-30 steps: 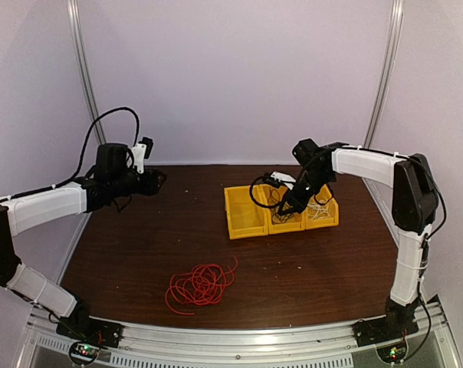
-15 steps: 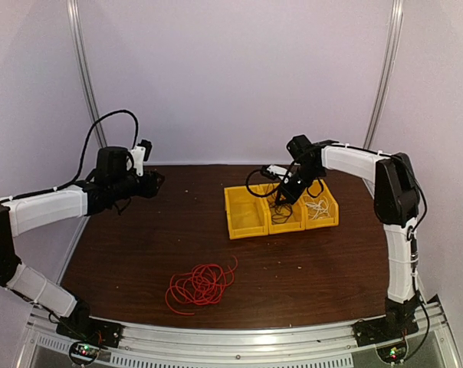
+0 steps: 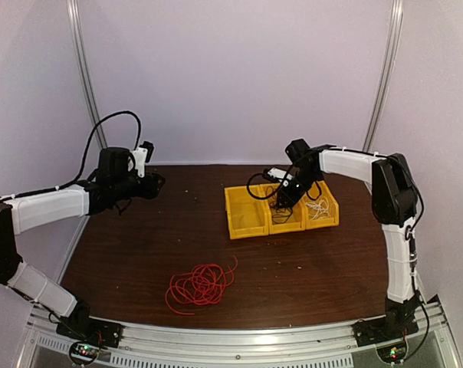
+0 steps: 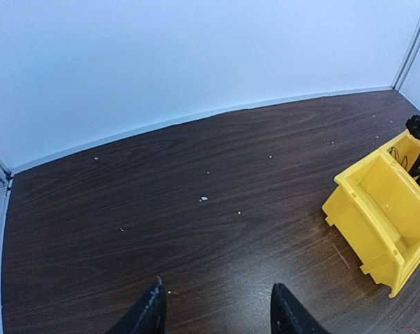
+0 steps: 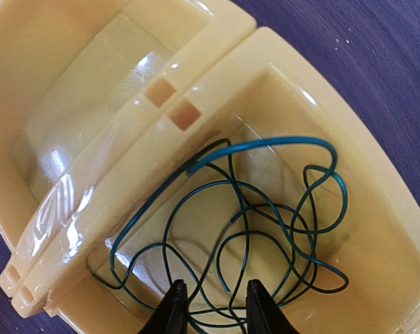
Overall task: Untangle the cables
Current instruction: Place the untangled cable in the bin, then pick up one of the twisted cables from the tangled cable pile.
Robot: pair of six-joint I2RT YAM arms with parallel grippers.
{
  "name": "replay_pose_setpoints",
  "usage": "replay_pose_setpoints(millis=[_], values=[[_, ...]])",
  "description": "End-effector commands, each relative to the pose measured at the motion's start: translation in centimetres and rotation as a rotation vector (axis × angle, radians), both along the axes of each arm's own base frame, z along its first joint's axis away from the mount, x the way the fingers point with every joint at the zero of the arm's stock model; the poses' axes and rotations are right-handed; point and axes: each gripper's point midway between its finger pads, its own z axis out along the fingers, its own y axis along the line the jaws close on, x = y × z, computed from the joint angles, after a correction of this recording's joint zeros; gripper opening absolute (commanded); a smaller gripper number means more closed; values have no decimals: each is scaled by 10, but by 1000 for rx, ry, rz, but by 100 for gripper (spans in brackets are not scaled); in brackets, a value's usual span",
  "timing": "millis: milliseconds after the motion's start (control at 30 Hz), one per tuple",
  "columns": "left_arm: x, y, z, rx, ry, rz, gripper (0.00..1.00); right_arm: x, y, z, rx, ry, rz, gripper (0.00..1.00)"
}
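The red cable [image 3: 201,284] lies in a loose coil on the dark table, near the front and apart from both arms. Three yellow bins stand in a row at the back right. The black cable [image 3: 282,215] [image 5: 279,142] lies looped in the middle bin [image 3: 287,225] [image 5: 377,229], and the white cable [image 3: 319,209] fills the right bin. My right gripper [image 3: 284,198] [image 5: 215,300] hangs just above the middle bin, jaws apart, with loose strands running under the gap. My left gripper [image 3: 156,182] [image 4: 217,309] is open and holds nothing, raised over the table's back left.
The left yellow bin [image 3: 245,213] [image 4: 377,216] [image 5: 92,90] holds nothing. White walls and metal posts close the table's back and sides. Small pale crumbs [image 4: 204,199] dot the wood at the back.
My right gripper has swung back and left over the middle bin, dropped lower, and its jaws have parted. The black cable now lies in that bin. The left arm barely moved.
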Motion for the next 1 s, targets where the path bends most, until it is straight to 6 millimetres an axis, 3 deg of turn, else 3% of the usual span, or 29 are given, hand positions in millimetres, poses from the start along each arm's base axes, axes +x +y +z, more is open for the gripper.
replay_pose_setpoints(millis=[0,167,267,367,533,700,833,967], values=[[3,-12,21,1,-56,-76,53,-4,-5,42,20,-78,-18,33],[10,-11,24,12,-51,-60,54,-15,-8,100,75,-186,1,45],[12,-15,29,-3,-38,-68,54,-16,-6,119,102,-224,3,48],[5,-18,29,-24,-12,-92,54,-5,-1,125,119,-248,-2,48],[-6,-20,40,-77,-24,-109,54,22,12,118,144,-272,-16,44],[-21,-24,37,-105,-3,-156,54,40,22,113,176,-292,-28,43],[-22,-7,26,-98,32,-56,53,37,33,121,232,-308,-2,43],[-24,16,19,-109,20,79,58,13,56,128,303,-283,91,44]])
